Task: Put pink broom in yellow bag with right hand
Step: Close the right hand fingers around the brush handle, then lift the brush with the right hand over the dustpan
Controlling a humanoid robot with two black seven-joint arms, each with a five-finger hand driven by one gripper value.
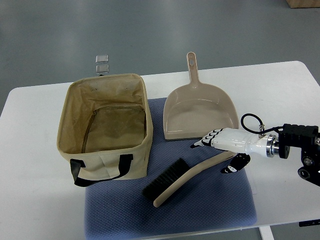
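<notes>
The broom [182,179] lies on a blue mat [215,210] in the lower middle of the frame, set on a slant: its dark bristle head points to the lower left, and its pale beige-pink handle runs up and to the right. The bag [105,125], a tan cloth tote with black handles, stands open at the left of the frame with its near edge on the mat, well apart from the broom's handle end but near the bristles. A dustpan [200,107] of the same beige tone lies just above the broom, in the upper middle.

The right hand [225,150] comes in from the right edge and sits over the top end of the broom handle. Its white fingers [210,136] are stretched out above the handle while the thumb hangs below it, so the hand is wide and loose around the handle, not yet closed; whether any finger touches the handle I cannot tell. The left hand is not in the picture.

The broom looks like light, stiff moulded plastic, smooth and perhaps a little slippery. The handle is the place to hold it; the bristles are soft and would give. Held at the far end, the bristle head would likely droop, so a firm grip further along seems wiser.

The white desk [280,80] carries everything.
</notes>
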